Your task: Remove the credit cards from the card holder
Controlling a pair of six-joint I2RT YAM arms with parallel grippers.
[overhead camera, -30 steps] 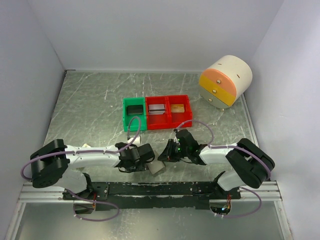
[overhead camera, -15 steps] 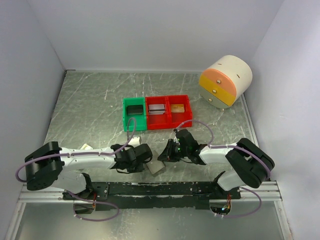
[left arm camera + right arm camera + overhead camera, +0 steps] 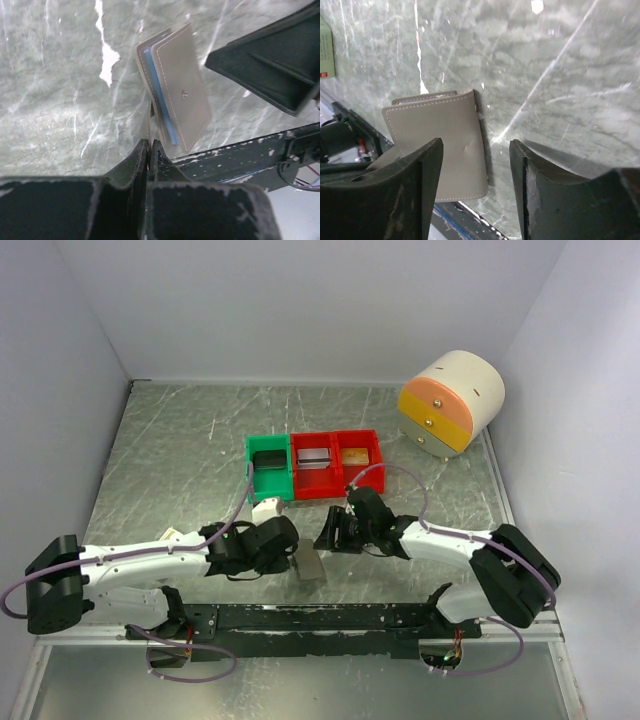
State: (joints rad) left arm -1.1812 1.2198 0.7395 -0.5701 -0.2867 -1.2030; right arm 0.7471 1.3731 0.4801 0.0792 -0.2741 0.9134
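The card holder (image 3: pixel 308 565) is held up over the tabletop (image 3: pixel 180 450) close to its near edge, about midway along it, just ahead of the black mounting rail (image 3: pixel 330 618) and between the two grippers. It is folded, grey stitched panel facing up, with pale blue pocket layers showing only as a thin line along its gaping side. No credit cards are showing in either wrist view.

The left gripper (image 3: pixel 149 147) is lifting the holder with its jaws pressed together on the holder's edge. The right gripper (image 3: pixel 475 145) is hovering beside the holder with its fingers standing well apart and gripping nothing, bare tabletop showing through the gap.

The holder is looking light, thin and pliable, so it is likely going to swing or bend in the grip rather than stay put. One panel probably wants pinning flat while the other is being peeled back from the gaping side. The cards should be stiff, slick and snug in their pockets; the best hold is likely a pinch on whatever short edge pokes out.
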